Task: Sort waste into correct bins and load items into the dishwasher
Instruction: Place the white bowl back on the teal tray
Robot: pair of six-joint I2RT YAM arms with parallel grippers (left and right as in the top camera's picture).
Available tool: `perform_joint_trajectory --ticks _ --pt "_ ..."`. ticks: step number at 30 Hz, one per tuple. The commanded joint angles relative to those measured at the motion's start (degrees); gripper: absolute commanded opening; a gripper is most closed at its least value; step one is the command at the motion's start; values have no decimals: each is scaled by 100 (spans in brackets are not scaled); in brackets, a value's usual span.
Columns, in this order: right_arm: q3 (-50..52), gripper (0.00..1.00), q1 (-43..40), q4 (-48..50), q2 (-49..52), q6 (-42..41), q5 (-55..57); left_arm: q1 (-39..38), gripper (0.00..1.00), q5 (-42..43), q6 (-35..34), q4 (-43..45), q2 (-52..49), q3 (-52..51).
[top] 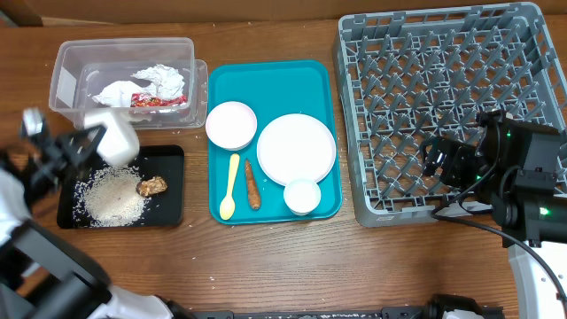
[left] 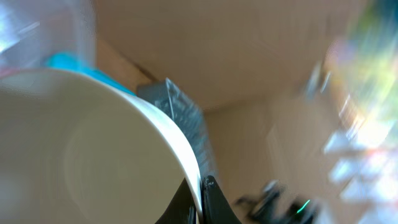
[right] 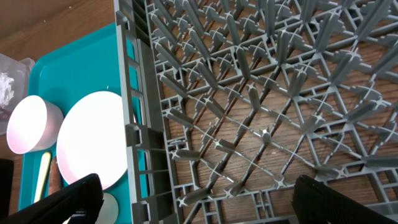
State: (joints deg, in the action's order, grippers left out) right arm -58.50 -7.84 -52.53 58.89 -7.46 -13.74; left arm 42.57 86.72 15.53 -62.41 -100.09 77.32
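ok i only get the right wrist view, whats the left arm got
observer: The left gripper is shut on the rim of a white bowl, held above the back edge of the black tray.
operator: anything in that tray
observer: Yes, a pile of rice with a brown clump beside it.
operator: and the tub
observer: The tub holds crumpled napkins and a red wrapper.
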Motion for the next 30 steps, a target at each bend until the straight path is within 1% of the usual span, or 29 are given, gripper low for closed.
perform_joint_trajectory --ticks 1,4,6,9,12,14,15,16,18,21,24,26,30 --pt "-157 100 -17 31 -4 2 -55 -1078 4 -1078 -90 509 531 682" --pt "-160 100 -17 33 -4 2 -55 -2282 4 -2597 -1204 1561 570 1082" --pt "-157 100 -17 31 -4 2 -55 -3099 4 -3687 -1558 2374 568 1150" --pt "-157 100 -17 0 -4 2 -55 -4293 4 -5641 -1456 3259 509 1150" --pt "-160 100 -17 -57 -4 2 -52 -5362 4 -7442 -634 3840 243 1150" --pt "-160 100 -17 -76 -4 2 -52 -5882 4 -8356 -260 4103 -39 1150" --pt "-157 100 -17 -76 -4 2 -52 -6078 4 -8673 -155 4192 -203 1154" --pt "-157 100 -17 -76 -4 2 -52 -6231 4 -8870 -74 4238 -376 1189" --pt "-157 100 -17 -76 -4 2 -52 -6402 4 -8931 -26 4201 -750 1362" --pt "-157 100 -17 -85 -4 2 -55 -6435 4 -8682 -105 3884 -1309 1871" --pt "-157 100 -17 -122 -4 2 -52 -6387 4 -8352 -275 3018 -1873 2750" --pt "-157 100 -17 -146 -4 2 -52 -6358 4 -8306 -269 2315 -2284 3482" --pt "-157 100 -17 -149 -4 2 -55 -6354 4 -8306 -269 1427 -2955 4481"
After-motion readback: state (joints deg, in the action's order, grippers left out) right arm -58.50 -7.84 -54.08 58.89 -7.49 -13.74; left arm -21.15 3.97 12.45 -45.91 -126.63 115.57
